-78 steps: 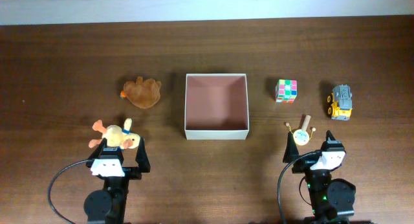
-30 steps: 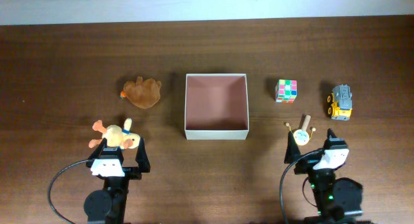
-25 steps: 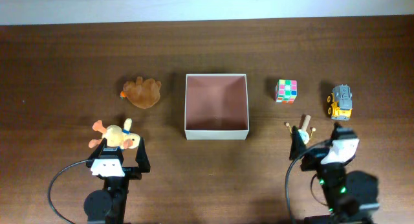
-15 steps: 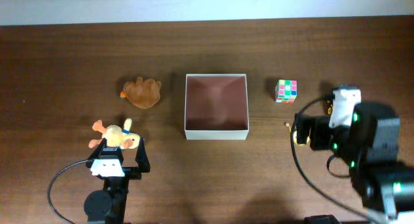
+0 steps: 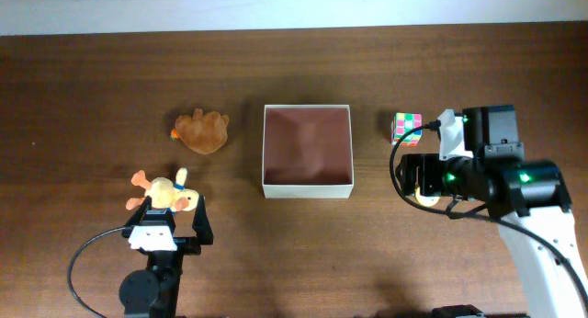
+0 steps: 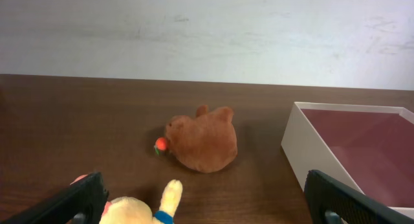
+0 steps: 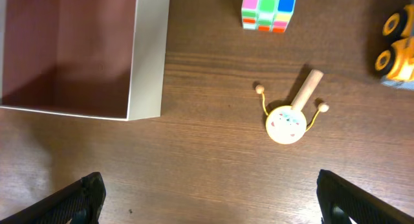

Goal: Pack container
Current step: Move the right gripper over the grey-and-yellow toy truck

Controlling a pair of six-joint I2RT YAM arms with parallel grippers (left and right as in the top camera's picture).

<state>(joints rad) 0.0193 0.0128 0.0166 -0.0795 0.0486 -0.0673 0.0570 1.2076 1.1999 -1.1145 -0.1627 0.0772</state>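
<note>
My left gripper [image 6: 204,185] and right gripper [image 7: 208,182] gape empty; the box [image 5: 308,190] looks light, stiff: pinch one wall.

No readable text on any of my feeds. The container [image 5: 308,190] has plain white walls, with no label or print I can spot. The colour cube [image 7: 270,8] only shows coloured squares. The little drum rattle [image 7: 286,124] has some faint marks on its round face, but they're too small for me to tell whether it's a picture or letters. The yellow truck [image 7: 401,58] is half cut off at the edge of my right wrist view, and I can't make out any markings on it.
</note>
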